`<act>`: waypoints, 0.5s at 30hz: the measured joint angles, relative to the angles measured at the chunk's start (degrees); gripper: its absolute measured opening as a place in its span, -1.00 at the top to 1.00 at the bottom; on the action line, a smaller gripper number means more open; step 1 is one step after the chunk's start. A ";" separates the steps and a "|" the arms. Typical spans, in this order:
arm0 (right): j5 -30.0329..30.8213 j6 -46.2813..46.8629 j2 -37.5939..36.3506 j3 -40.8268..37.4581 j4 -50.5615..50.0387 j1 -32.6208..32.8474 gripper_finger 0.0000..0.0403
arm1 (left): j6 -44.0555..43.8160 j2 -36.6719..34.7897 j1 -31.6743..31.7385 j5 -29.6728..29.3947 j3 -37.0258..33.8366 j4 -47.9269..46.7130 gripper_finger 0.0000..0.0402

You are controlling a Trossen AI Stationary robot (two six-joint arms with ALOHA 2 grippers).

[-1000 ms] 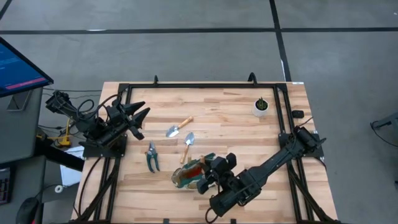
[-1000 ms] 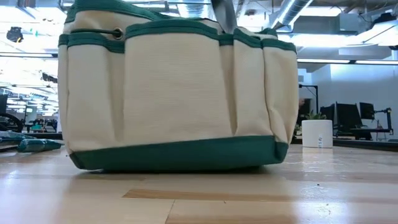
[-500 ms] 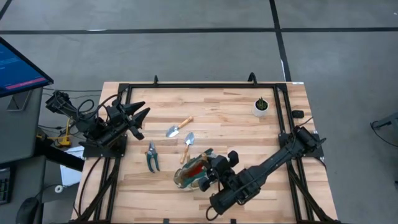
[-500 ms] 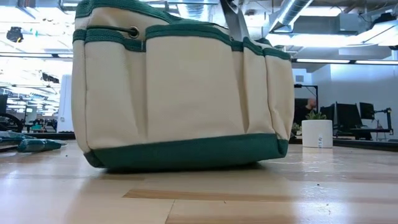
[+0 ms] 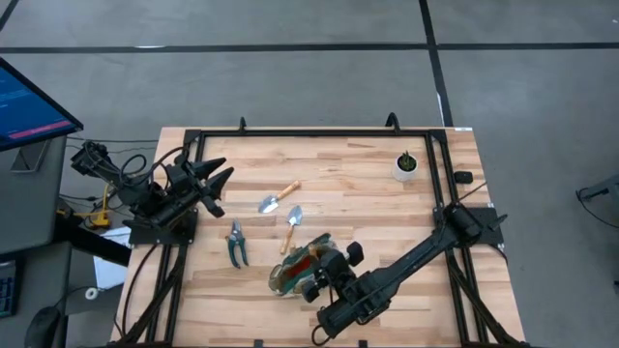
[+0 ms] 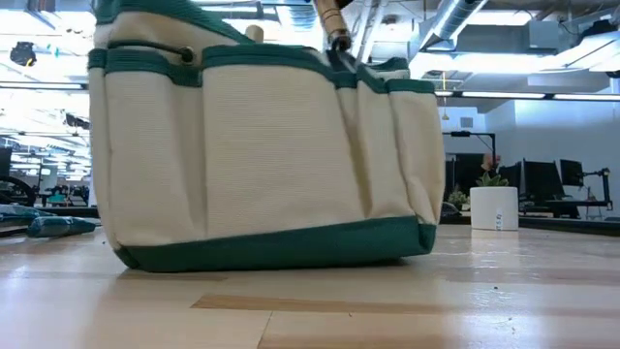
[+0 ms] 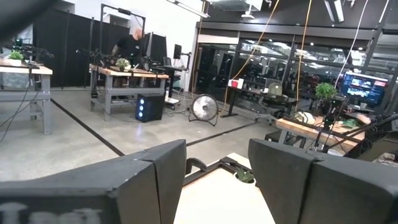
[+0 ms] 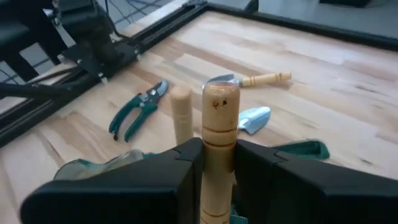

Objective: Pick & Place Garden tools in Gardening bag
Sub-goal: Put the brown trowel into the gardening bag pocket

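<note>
right gripper (image 8: 219, 163) pinched light wooden tool handle (image 8: 219, 118) over tan-and-green fabric bag (image 5: 302, 269), near tabletop's front edge | you should've released low inside | left gripper (image 7: 214, 180) spread, idle

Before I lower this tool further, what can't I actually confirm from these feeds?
- Working end of the wooden-handled tool in the right hand: hidden by the fingers, right wrist view.
- Gardening bag contents: fabric wall blocks the low view; the right arm covers part of the opening from above.
- Plant in the white pot: too small, high view.
- Left hand: idle at the table's left edge.
</note>
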 joint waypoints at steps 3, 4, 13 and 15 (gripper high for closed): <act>1.39 -0.02 0.04 0.02 0.03 0.38 0.70 | 0.00 -0.02 0.00 -0.15 0.00 0.02 0.18; 1.38 -0.48 0.04 0.02 0.02 0.43 0.70 | 0.00 -0.02 0.00 -0.15 0.00 0.02 0.18; 0.41 -4.07 -0.45 0.09 -0.36 0.94 0.58 | 0.59 -0.02 0.00 -0.14 0.00 0.02 0.18; 0.46 -5.03 -0.45 0.09 -0.28 1.20 0.51 | 1.31 -0.02 0.01 -0.14 0.00 0.02 0.18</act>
